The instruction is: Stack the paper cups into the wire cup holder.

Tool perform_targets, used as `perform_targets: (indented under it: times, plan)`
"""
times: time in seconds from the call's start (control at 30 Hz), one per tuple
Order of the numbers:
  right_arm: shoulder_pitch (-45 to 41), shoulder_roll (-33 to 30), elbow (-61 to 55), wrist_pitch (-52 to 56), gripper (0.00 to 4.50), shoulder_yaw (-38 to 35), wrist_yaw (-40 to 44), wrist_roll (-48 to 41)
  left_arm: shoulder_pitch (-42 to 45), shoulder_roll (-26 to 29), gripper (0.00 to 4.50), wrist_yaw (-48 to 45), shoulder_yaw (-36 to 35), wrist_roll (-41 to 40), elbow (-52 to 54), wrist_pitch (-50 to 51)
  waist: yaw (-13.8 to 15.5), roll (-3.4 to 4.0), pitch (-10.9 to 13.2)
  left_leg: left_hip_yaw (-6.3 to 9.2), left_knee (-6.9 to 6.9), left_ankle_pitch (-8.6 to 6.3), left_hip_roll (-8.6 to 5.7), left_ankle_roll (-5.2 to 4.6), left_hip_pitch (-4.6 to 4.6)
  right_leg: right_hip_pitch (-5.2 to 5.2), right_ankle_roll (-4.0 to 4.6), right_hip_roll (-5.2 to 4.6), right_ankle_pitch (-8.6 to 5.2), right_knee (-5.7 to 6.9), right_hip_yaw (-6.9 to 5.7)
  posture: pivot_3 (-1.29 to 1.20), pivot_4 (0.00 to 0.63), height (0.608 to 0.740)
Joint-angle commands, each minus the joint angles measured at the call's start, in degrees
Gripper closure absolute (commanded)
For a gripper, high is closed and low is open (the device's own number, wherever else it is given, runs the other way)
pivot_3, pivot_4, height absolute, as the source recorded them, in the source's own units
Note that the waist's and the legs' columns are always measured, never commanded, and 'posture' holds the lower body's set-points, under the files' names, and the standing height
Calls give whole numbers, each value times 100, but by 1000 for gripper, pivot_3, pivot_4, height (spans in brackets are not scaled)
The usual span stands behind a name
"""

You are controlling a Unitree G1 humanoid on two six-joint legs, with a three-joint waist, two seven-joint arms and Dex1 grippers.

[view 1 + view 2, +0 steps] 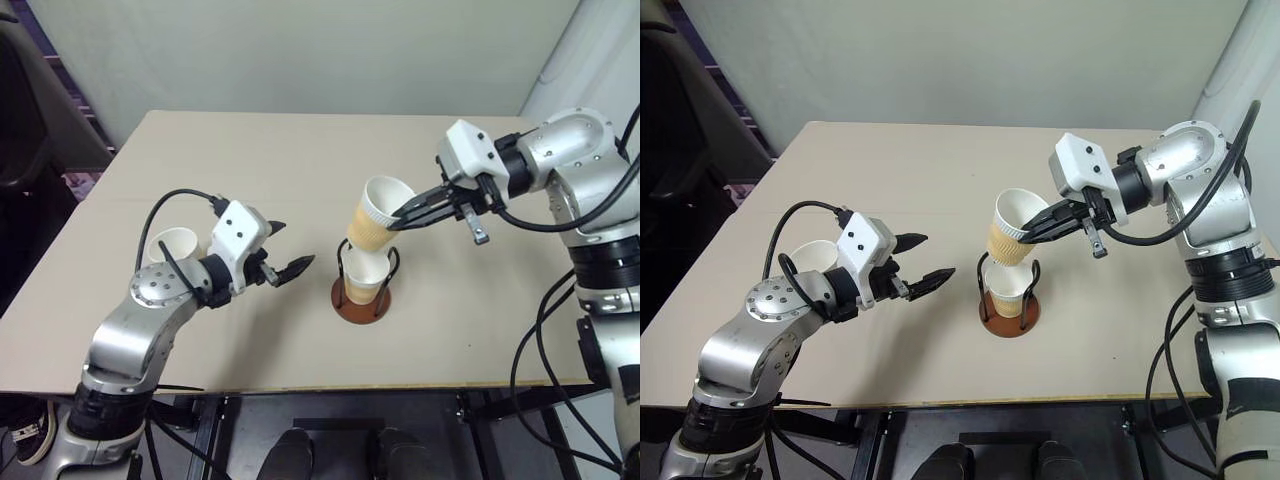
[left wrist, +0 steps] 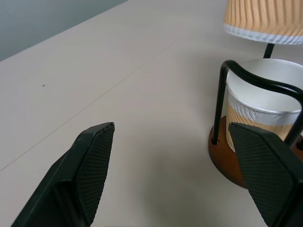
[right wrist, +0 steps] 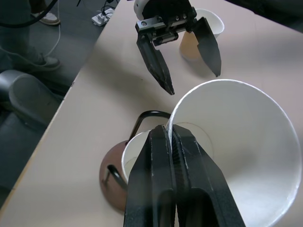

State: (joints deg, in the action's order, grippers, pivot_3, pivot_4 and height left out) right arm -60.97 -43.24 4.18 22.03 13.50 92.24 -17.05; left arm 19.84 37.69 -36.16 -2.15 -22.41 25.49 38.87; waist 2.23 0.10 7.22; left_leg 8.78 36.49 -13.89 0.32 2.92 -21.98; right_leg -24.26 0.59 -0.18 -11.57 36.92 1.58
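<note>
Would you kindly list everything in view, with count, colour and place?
paper cups: three, white with tan ribbed sides; one in the holder, one tilted above it, pinched at its rim, one behind the left arm.
wire cup holder: one, reddish-brown base, black wires; table middle.
table: one, beige.
shoes: dark with white, on the floor at left.
left gripper: open, beside the holder.
right gripper: shut on the tilted cup.
</note>
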Motion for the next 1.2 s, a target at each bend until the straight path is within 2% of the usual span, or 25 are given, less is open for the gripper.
perform_targets:
  times: [0.03, 0.13, 0.23, 0.37, 0.47, 0.7, 0.83, 0.93, 1.07, 1.2]
  plan:
    - [18, -99, -426, 123, 4452, -12, 26, -305, 34, 34, 346, 9, -65, -32, 211, 2, 0, 0, 0, -1, 0, 2, -1, 3, 0, 1, 0, 0, 0, 0, 0, 0, 150, 740]
    - [169, 0, -407, -77, 4452, 193, -125, 77, 70, 21, 346, 24, -49, -22, 208, 3, 2, -2, -1, -5, 0, 6, -1, 10, 1, 2, -1, 1, 0, -1, 0, 0, 150, 740]
    - [249, 53, -422, -99, 4452, 263, -182, 168, 55, 51, 346, 7, -77, -35, 239, 4, 2, -2, -1, 1, 1, 4, -1, 8, 1, 2, -45, 0, 26, -2, 0, 0, 150, 740]
    - [291, 54, -409, -153, 4452, 365, -180, 299, -11, 172, 346, -155, -209, -200, 401, 30, 2, -2, -1, 4, 0, 1, 0, 3, -1, 1, -48, 0, 28, -3, -2, 0, 150, 740]
    - [290, 77, -364, -192, 3941, 417, -161, 398, -67, 277, 346, -359, -402, -533, 567, 89, 2, -2, -1, 4, -1, 1, 1, 4, -1, 1, -47, 0, 28, -5, -2, 0, 150, 740]
    - [277, 108, -332, -201, 1538, 443, -170, 446, -292, 624, 346, -833, -652, -1243, 936, 303, -1, -2, -1, 5, -3, -4, 0, -4, -1, 1, -41, 0, 24, -5, -2, 0, 150, 740]
    - [274, 71, -293, -212, 148, 347, -172, 421, -384, 866, 346, -874, -738, -1249, 933, 282, -8, -2, -1, 8, -2, -4, 0, -4, 0, 1, -29, 0, 17, -4, -2, 0, 150, 740]
    - [211, 5, -69, -28, 67, -12, -146, 110, -428, 1188, 346, -834, -1297, -1187, 780, 235, -14, -2, -1, 8, -3, -4, 2, -4, 0, 1, 2, 1, -1, -3, -2, 0, 150, 740]
    - [133, 137, 322, 673, 67, -788, -198, -837, -671, 1902, 346, -1073, -2194, -943, 384, 149, -13, -3, -1, 8, -7, -2, 3, -1, -1, 0, 5, 6, -4, -6, -2, 0, 150, 740]
    - [196, 428, 645, 883, 67, -1026, -772, -897, -1078, 2850, 346, -1461, -2277, -175, -280, -255, -27, -3, -1, 7, -24, 4, 8, 18, 8, 0, 19, 13, -13, -11, 5, 0, 150, 740]
